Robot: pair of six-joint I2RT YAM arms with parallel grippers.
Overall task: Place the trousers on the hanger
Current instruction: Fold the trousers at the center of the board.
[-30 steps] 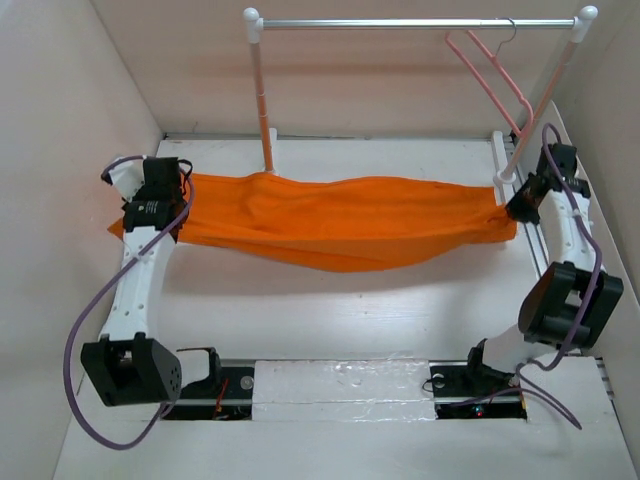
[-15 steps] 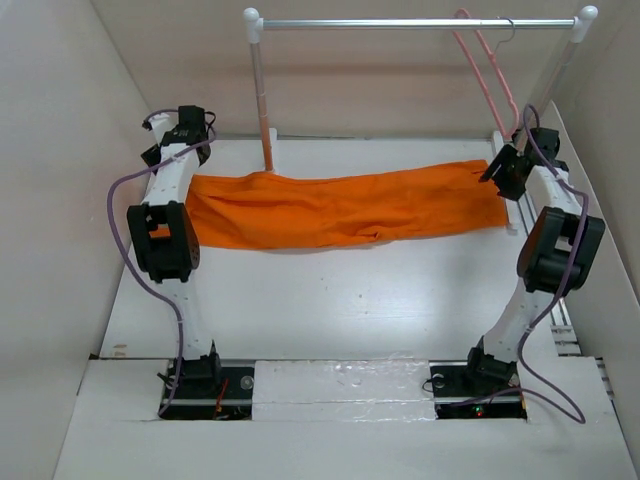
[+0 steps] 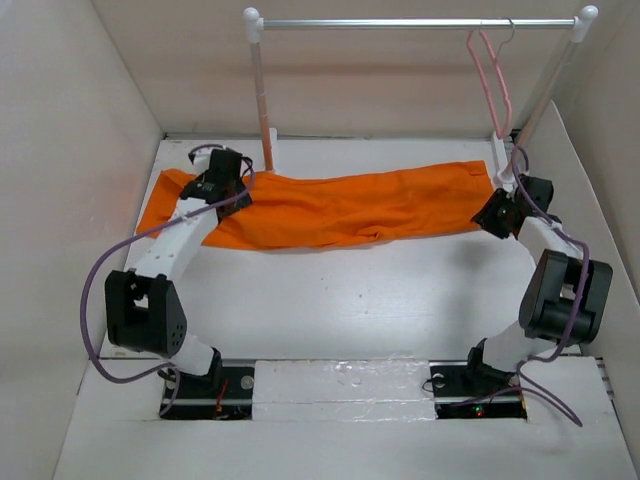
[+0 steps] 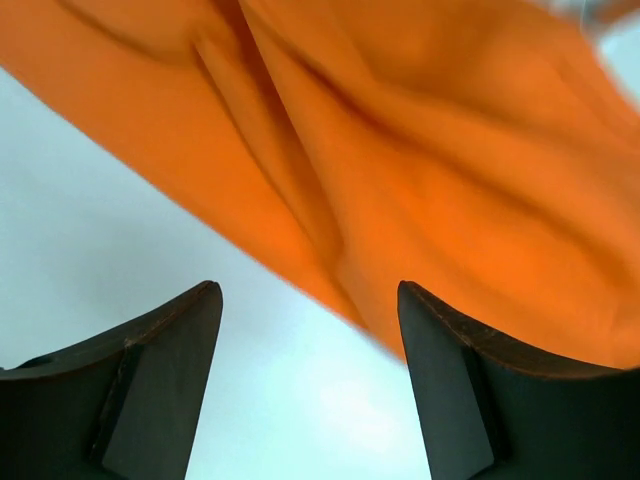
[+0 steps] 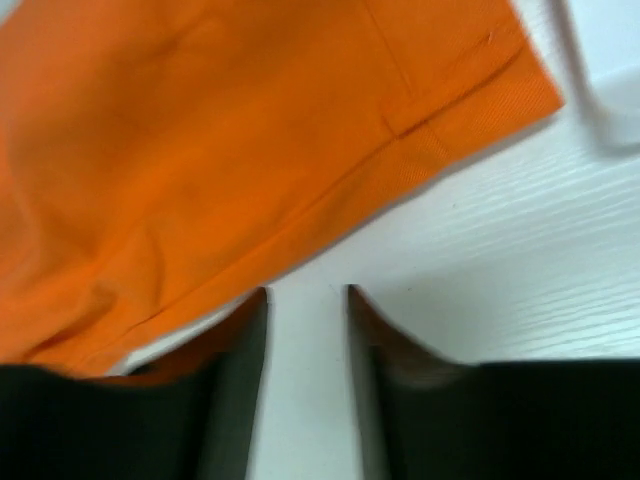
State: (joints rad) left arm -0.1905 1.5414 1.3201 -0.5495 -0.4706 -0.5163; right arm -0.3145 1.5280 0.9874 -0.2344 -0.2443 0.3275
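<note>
The orange trousers (image 3: pixel 340 210) lie flat and stretched out across the far part of the white table (image 3: pixel 350 300). My left gripper (image 3: pixel 225 185) hovers over their left part. In the left wrist view it (image 4: pixel 308 290) is open wide, with bare table between the fingers and the cloth's (image 4: pixel 420 150) edge just ahead. My right gripper (image 3: pixel 495 213) is at the trousers' right end. Its jaws (image 5: pixel 306 292) stand open with a narrow gap, only table between them, and the hemmed end (image 5: pixel 200 130) just beyond. The pale-pink hanger (image 3: pixel 490 80) hangs from the rail at the right.
The metal rail (image 3: pixel 410 22) spans the back on two white posts, one (image 3: pixel 262 100) behind the trousers' left part, the other (image 3: pixel 545 100) slanting down at the right. Beige walls close in the left, back and right sides.
Both grippers have opened and let go of the trousers, which went from hanging stretched between them to lying flat. Both arms swung back and then came down near the cloth's ends. The hanger has swung.
</note>
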